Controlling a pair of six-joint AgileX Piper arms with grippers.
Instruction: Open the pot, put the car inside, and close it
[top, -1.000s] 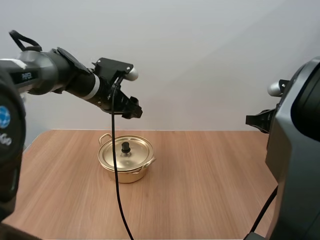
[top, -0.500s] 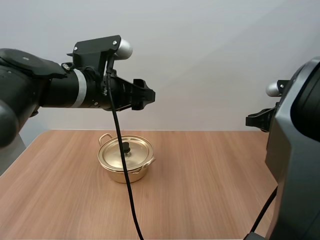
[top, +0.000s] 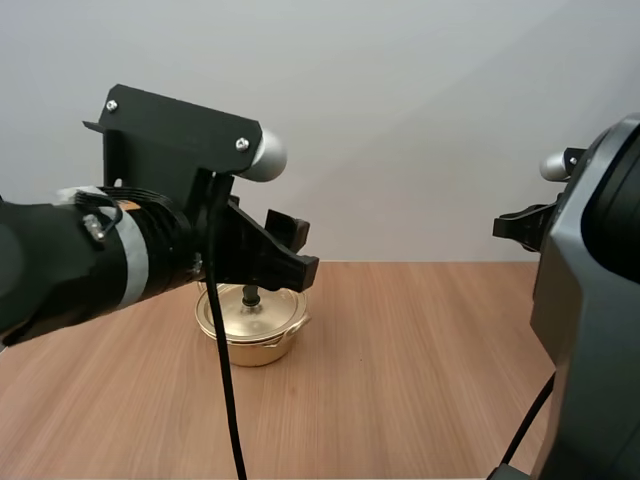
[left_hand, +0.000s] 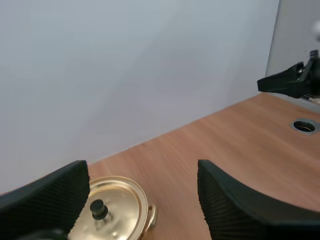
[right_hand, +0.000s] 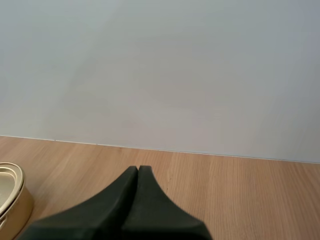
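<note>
From above, the lidded pot (top: 255, 340) sits on the tabletop (top: 420, 380), with the left jaws held high above the table, the nearer arm. At the left wrist, the jaws gape empty, pot (left_hand: 122, 200) below. The right jaws are pinched together, empty, pot (right_hand: 11, 192) well aside.

A plain pale grey wall (top: 420, 120) stood behind a wooden table (top: 420, 380) of light brown grain. The light was soft and even. A small round hole (left_hand: 304, 126) was in the tabletop.
</note>
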